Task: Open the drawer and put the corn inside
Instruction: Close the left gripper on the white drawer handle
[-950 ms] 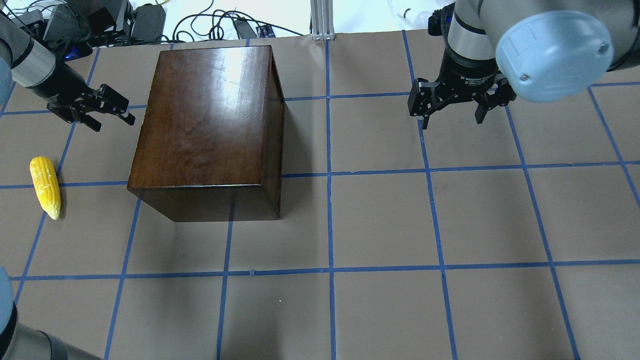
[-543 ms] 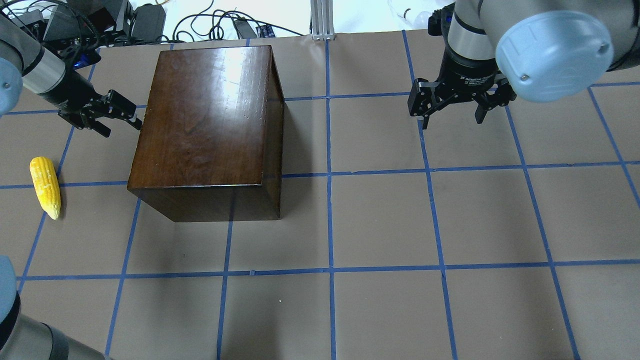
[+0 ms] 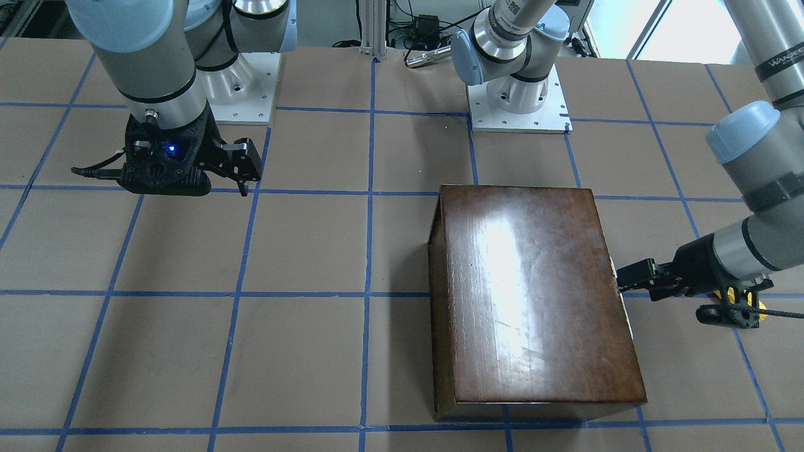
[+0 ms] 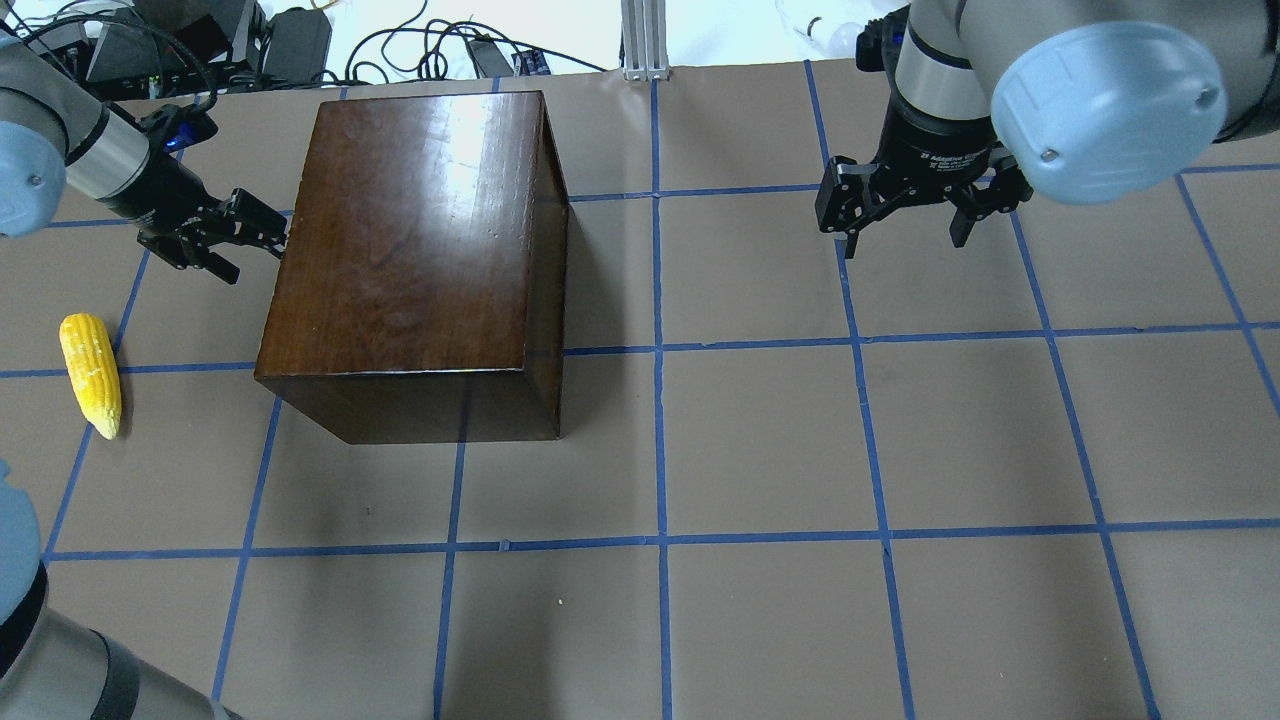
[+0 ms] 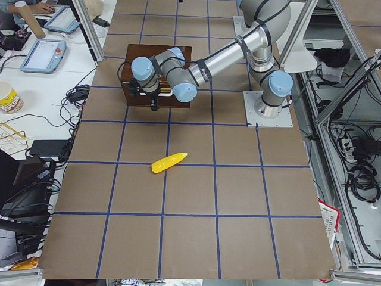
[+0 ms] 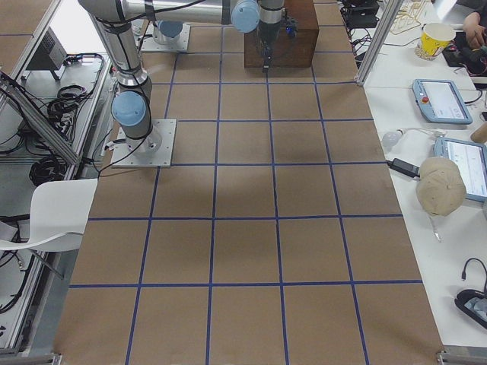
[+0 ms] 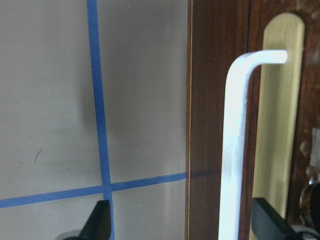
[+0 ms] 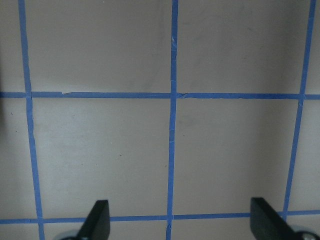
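My worry at that moment was the grip. The left gripper (image 4: 257,248) was right at the left-hand face of the box (image 4: 410,240), jaws apart. In the left wrist view they straddled the white handle (image 7: 235,150) on the dark front of the drawer (image 7: 215,100). The handle did not sit midway, though: it lay close to one finger (image 7: 267,222), and the other finger (image 7: 97,222) hung out past the box edge, over bare table. If the jaws closed like that, I judged one pad would meet the bar first and either nudge the box or take a skewed hold that slipped off on the pull.

I saw none of the drawer's pale tray, so I took it as shut. Nothing braced the box – the right gripper (image 4: 905,243) hung well apart over empty grid with its fingers spread, holding nothing. A stiff drawer could therefore drag the whole box across the paper instead of sliding out.

The corn (image 4: 90,373) lay on the table to the left of the box, apart from it and nearer the robot than the left gripper. A long pull that way might bring the wrist or the drawer front near enough to knock it rolling.

The table (image 4: 760,440) was covered in flat brown paper marked into squares with blue tape, which I judged smooth and likely to give the box little grip. Beyond its far edge were cables (image 4: 420,45), dark power bricks and an aluminium post (image 4: 645,40) – the side views showed benches with pendants (image 6: 441,99), a paper cup (image 6: 435,39) and a white chair (image 6: 46,217)
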### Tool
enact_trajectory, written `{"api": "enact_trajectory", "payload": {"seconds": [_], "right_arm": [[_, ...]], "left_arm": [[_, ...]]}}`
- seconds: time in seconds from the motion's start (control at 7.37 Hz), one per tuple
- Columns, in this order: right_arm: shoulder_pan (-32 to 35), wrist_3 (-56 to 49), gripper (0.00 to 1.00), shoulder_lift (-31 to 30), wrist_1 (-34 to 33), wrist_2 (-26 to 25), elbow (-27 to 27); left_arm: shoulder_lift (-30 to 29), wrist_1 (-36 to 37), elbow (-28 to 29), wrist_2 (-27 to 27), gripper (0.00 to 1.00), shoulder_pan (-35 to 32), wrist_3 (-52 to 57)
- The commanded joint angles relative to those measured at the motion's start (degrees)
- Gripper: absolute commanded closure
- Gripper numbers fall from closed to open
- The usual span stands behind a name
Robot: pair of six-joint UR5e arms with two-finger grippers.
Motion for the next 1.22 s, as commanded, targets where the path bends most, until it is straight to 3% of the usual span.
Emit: {"api": "enact_trajectory", "payload": {"seconds": [0.0,1.09], "right_arm": [[0.0,0.0,0.0,0.0,-0.1,0.0,0.0],[0.0,0.0,0.0,0.0,0.0,0.0,0.0]], "left_arm": [[-0.7,0.0,-0.1,-0.5,0.0,0.0,0.0],[-2.3,3.0,-0.1,-0.5,0.0,0.0,0.3]]}}
